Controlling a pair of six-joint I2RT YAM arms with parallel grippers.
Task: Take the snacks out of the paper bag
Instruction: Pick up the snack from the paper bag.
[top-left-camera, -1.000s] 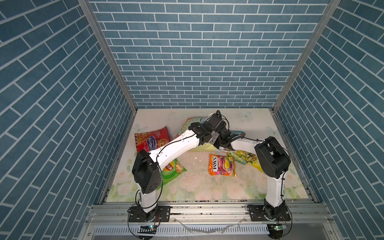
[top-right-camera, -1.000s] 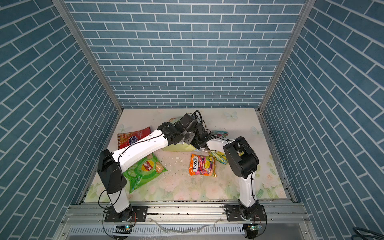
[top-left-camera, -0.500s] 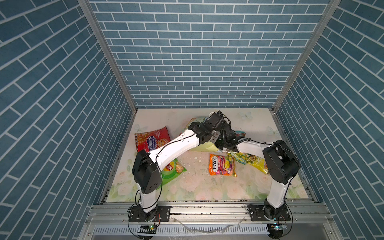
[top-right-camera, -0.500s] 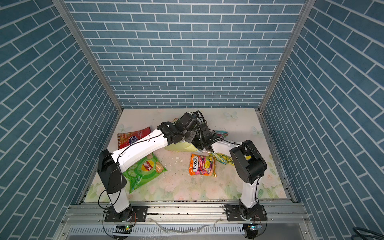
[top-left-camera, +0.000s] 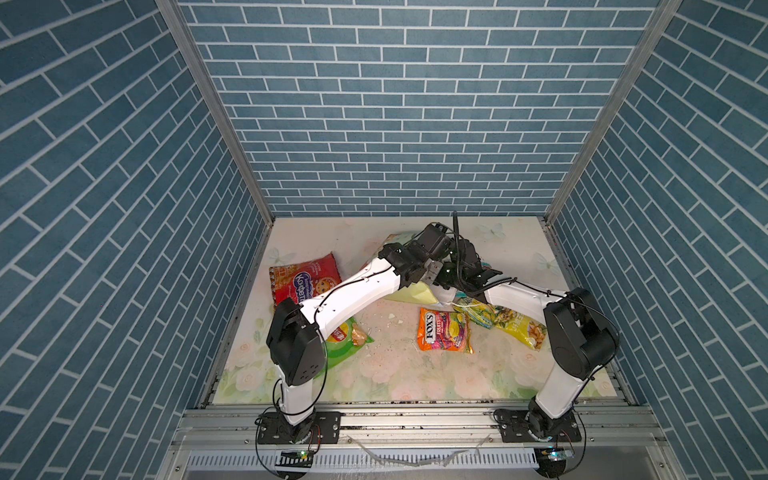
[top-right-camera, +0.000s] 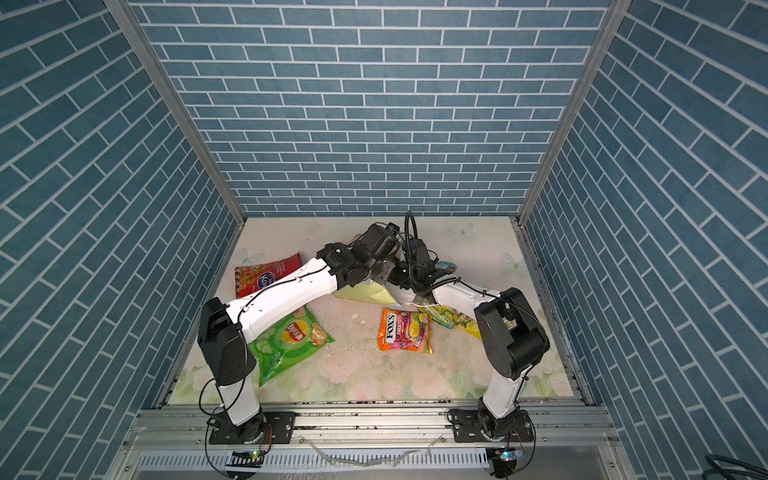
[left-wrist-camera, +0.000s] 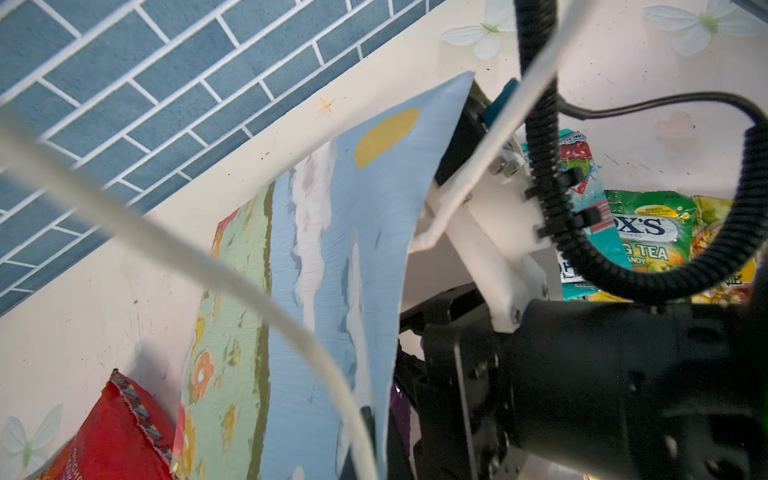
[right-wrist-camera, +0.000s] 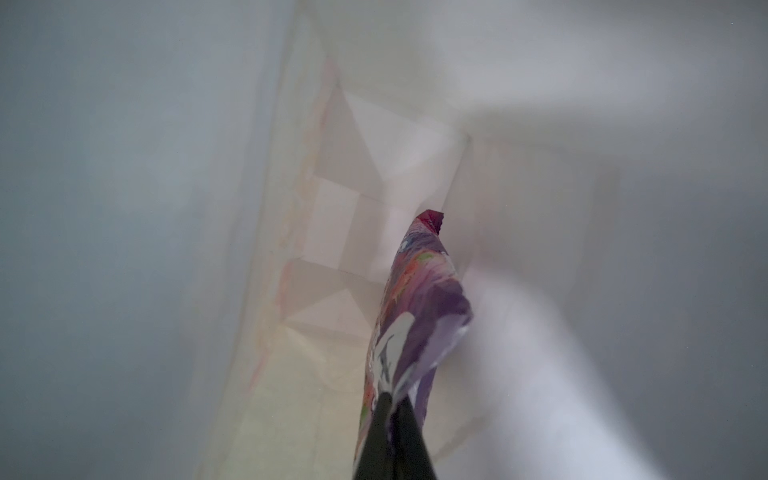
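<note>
The paper bag (top-left-camera: 409, 293) (top-right-camera: 365, 293) lies tipped over mid-table, its sky-and-meadow face (left-wrist-camera: 332, 270) filling the left wrist view. My left gripper (left-wrist-camera: 376, 419) is shut on the bag's rim. My right gripper (right-wrist-camera: 392, 399) reaches inside the white bag interior (right-wrist-camera: 353, 208), shut on a purple packet (right-wrist-camera: 419, 307). Out on the table lie the other snacks: a red bag (top-left-camera: 305, 282), a green Lay's bag (top-right-camera: 291, 336), an orange FOX'S bag (top-left-camera: 442, 330), a green-yellow FOX'S bag (left-wrist-camera: 648, 232), a teal one (left-wrist-camera: 582, 166) and a yellow packet (top-left-camera: 519, 328).
Blue brick walls (top-left-camera: 395, 124) close in the back and both sides of the floral table (top-left-camera: 415, 374). A metal rail (top-left-camera: 415, 419) runs along the front edge. Both wrists cross close together at the bag's mouth, with a black cable (left-wrist-camera: 540, 166) looping between them.
My right arm's elbow has swung out to the right and its wrist has drawn back a little from the bag. The left arm and the bag have barely moved.
</note>
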